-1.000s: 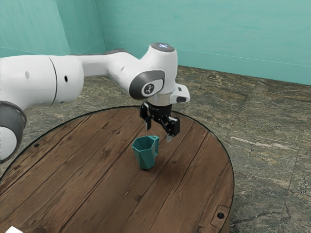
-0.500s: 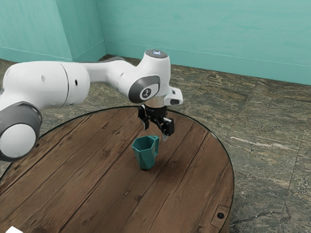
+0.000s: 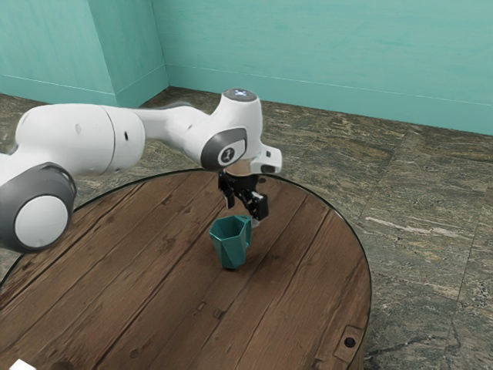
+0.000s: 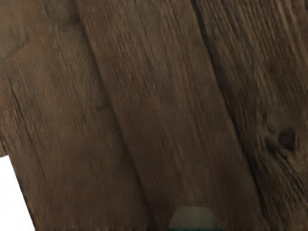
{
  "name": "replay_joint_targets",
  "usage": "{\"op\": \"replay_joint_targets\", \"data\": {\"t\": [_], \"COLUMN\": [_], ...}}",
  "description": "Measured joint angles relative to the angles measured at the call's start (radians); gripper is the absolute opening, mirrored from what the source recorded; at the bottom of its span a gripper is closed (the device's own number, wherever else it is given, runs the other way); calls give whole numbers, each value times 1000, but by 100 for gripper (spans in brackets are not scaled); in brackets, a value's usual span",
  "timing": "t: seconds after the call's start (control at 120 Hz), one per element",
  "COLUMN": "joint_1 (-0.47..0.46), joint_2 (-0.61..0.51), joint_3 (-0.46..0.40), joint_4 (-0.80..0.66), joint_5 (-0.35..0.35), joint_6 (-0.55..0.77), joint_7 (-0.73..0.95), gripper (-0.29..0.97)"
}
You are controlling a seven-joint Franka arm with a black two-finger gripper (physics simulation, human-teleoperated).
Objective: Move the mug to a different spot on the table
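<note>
The mug (image 3: 231,241) is teal, with flat angular facets instead of a smooth round wall, and it narrows toward its base. It stands upright near the middle of the round wooden bench (image 3: 146,301), its open mouth facing up and its inside the same teal.

The gripper (image 3: 244,210) hangs just above and behind the mug's rim, on the side toward the exterior view's right. Its black fingers (image 3: 259,213) are spread apart with nothing between them. One fingertip comes down close to the rim, but I cannot tell whether it touches.

The only marking is a small round emblem (image 3: 226,154) on the grey joint cover of the white arm (image 3: 85,142) — too small to read.

The exterior view gives the setting: dark planks ringed by a black edge, a marbled stone floor (image 3: 416,200) and teal walls (image 3: 323,46). The wrist view looks straight down on the bench's (image 4: 144,106) plank grain, with a dark knot (image 4: 285,139) in the wood. A small faceted grey-teal shape at the hand's edge is the mug (image 4: 194,219), right under the gripper. A white patch (image 4: 8,197) shows past the planks — what it is I cannot tell.
</note>
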Motion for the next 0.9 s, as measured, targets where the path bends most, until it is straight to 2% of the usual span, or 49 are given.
{"op": "replay_joint_targets", "data": {"t": [0.108,0.242,0.383,0.567,0.825,0.9], "joint_1": [1,1,23,35,41,41], "joint_2": [12,79,141,158,176,178], "joint_3": [0,-2,-34,-60,-72,-74], "joint_4": [12,115,216,237,251,253], "joint_5": [-14,-16,-16,10,18,19], "joint_6": [-21,-54,-150,-261,-315,-318], "joint_7": [23,52,76,101,123,128], "gripper": [68,68,68,68,68,59]}}
